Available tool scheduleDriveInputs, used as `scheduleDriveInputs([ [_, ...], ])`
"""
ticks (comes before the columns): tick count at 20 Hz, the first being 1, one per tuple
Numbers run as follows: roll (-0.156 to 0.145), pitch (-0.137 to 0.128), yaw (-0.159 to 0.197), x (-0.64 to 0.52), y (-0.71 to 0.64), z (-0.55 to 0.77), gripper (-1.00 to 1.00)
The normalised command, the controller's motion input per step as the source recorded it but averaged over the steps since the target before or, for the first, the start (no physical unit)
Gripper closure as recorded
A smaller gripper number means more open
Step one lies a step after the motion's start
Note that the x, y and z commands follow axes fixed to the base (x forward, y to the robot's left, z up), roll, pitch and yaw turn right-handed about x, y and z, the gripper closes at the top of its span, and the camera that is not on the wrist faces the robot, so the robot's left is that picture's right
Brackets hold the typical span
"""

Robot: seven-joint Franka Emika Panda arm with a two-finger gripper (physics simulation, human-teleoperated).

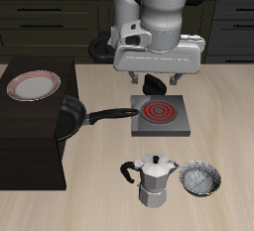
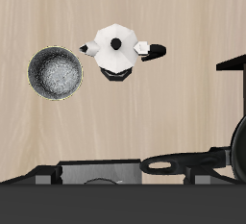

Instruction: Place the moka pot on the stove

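We see the moka pot (image 1: 154, 180) standing upright on the pale wooden bench (image 1: 89, 190), close to its front edge, its black handle (image 1: 128, 172) sticking out to the side away from the small grey speckled bowl (image 1: 200, 178). The bowl sits just beside the pot without touching it. In the wrist view we look straight down on the same pair: the moka pot (image 2: 116, 51) with its small black lid knob in the middle of the faceted silver lid, and the bowl (image 2: 55, 72) a short gap away.

Farther back on the bench lies the stove (image 1: 160, 116), a flat grey square with a red spiral coil, well apart from the pot. A black frying pan (image 1: 67, 118) sticks out of the open side of a dark cabinet, below its top (image 1: 30, 141), its long handle (image 1: 107, 115) reaching toward the stove and ending just at the stove's edge. On the cabinet top, farther back, we also see a white plate with a red rim (image 1: 33, 85).

The pincer (image 1: 152, 83) hangs above the back edge of the stove, away from the pot and holding nothing that we can see. Its fingertips are grey against the pale bench, and we can see that they are spread well apart.
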Motion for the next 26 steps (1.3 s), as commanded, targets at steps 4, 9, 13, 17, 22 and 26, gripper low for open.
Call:
scheduleDriveInputs([
  [4,-0.023,0.003,0.001,0.33,0.01,0.02,-1.00],
  [9,-0.030,-0.004,-0.008,0.34,0.00,0.01,-1.00],
  [13,0.002,0.007,-0.011,0.28,0.02,0.01,-1.00],
  [17,-0.010,-0.026,-0.021,0.22,0.02,0.05,-1.00],
  [22,0.012,-0.013,-0.022,0.17,0.09,-0.15,-1.00],
  [26,0.007,0.014,0.027,0.10,0.10,-0.32,-1.00],
])
